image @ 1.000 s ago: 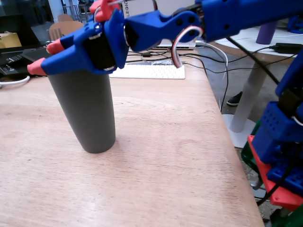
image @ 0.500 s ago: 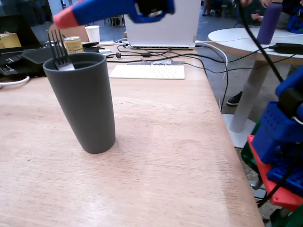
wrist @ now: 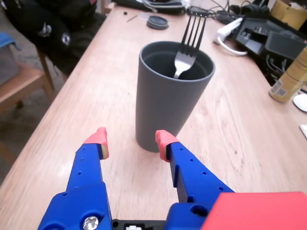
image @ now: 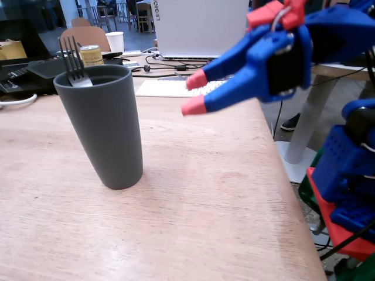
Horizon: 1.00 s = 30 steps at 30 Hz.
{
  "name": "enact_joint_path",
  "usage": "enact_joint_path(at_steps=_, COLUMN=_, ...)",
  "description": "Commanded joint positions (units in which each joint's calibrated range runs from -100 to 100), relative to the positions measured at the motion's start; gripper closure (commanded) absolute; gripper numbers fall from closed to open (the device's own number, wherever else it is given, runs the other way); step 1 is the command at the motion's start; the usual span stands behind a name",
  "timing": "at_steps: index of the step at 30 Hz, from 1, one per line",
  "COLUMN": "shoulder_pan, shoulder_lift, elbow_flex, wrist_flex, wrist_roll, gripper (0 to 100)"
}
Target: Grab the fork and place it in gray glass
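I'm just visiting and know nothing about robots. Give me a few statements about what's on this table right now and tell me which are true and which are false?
1. The fork stands in the gray glass with its tines pointing up. True.
2. The gripper is clamped around the fork. False: its fingers are spread apart and hold nothing.
3. The gray glass has tipped over on the table. False: it stands upright.
4. In the fixed view, the gripper is to the right of the glass and not touching it. True.
5. A yellow can stands behind the glass in the fixed view. True.
6. The fork's handle sticks out above the rim. False: only the tined end shows above it.
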Motion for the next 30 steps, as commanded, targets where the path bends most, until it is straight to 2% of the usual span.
enact_joint_path(at_steps=1, shoulder_pan=0.36, shoulder_lift=-6.34, elbow_flex=7.2, wrist_flex=-0.75, wrist_roll=-1.22, gripper=78)
enact_joint_path(at_steps=5, shoulder_pan=0.36, shoulder_lift=-8.23, elbow_flex=10.6, wrist_flex=-0.42, wrist_roll=-4.0, gripper=78)
enact_joint_path(at_steps=11, shoulder_pan=0.36, shoulder_lift=-16.29, elbow_flex=21.83, wrist_flex=0.15, wrist_roll=-3.71, gripper=79)
enact_joint_path(at_steps=15, shoulder_pan=0.02, shoulder_lift=-16.55, elbow_flex=25.98, wrist_flex=0.15, wrist_roll=-4.2, gripper=100)
enact_joint_path(at_steps=23, shoulder_pan=-0.15, shoulder_lift=-17.92, elbow_flex=29.38, wrist_flex=0.32, wrist_roll=-4.25, gripper=100)
enact_joint_path(at_steps=30, shoulder_pan=-0.15, shoulder_lift=-17.92, elbow_flex=29.38, wrist_flex=5.57, wrist_roll=-4.25, gripper=100)
